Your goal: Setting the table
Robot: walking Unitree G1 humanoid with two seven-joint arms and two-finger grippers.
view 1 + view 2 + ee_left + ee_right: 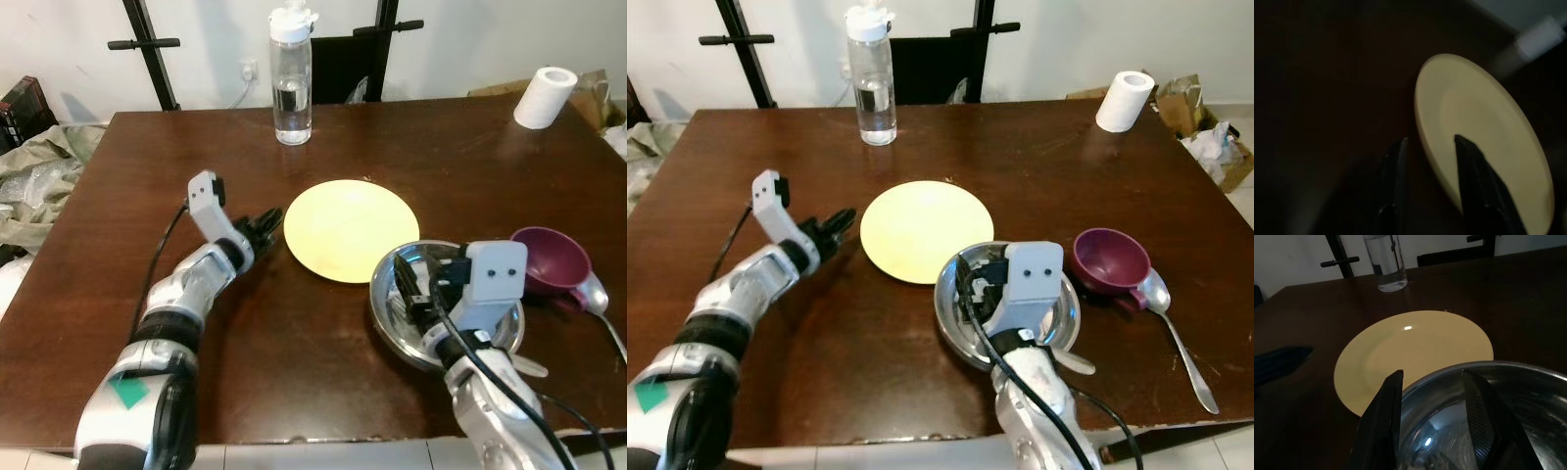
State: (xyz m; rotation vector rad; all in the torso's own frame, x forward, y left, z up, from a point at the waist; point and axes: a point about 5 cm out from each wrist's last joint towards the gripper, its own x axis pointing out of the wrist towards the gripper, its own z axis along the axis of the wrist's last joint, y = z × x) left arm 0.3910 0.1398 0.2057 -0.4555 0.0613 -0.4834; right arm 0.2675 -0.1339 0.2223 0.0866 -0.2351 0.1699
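Nearest the camera, the right gripper (970, 284) hangs over the steel bowl (955, 328), its fingers spread, both within the rim. That bowl overlaps the plate's near edge, so a pinch on thin, slick metal could slip, or a lift could scrape the plate and drag it across the table (1019, 147). The left gripper (835, 227), also spread, sits just beside the plate's left edge, one finger seeming to reach over the rim; a careless close could tip or shove the plate toward the bowl.

The plate is pale yellow, round, shallow and bare. Right of it, just past the bowl, stand a maroon cup (1109, 259) and a spoon (1176, 328). Behind the plate stands a water bottle (872, 78), and well off to its far right a paper roll (1125, 100).
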